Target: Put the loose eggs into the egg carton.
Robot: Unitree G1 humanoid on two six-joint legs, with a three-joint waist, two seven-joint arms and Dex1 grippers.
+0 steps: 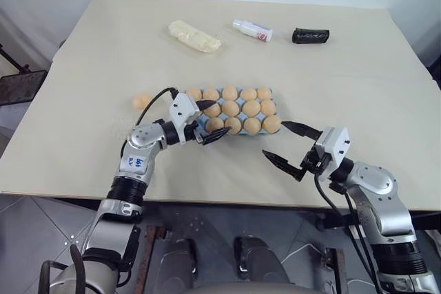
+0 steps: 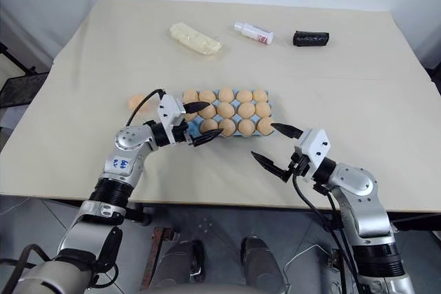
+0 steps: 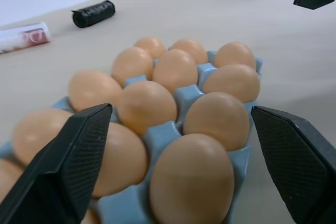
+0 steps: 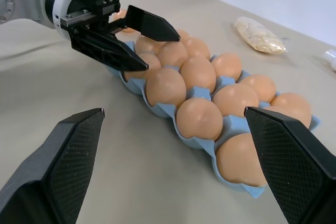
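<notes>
Leftmost, one loose egg (image 1: pixel 141 100) lies alone on the tabletop (image 1: pixel 83 74), just beside the carton's left end and behind the left arm. Next, the left gripper (image 1: pixel 210 120) hovers level at the near-left corner of the egg carton (image 1: pixel 273 107), jaws spread wide and empty, with the corner eggs sitting between and just beyond its fingertips; it looks to have just let go there. Nearly every cup appears filled, so that stray egg is probably the last. Further right, the right gripper (image 1: pixel 289 146) waits near the carton's near-right corner, jaws apart, holding nothing, likely kept clear of the work.
</notes>
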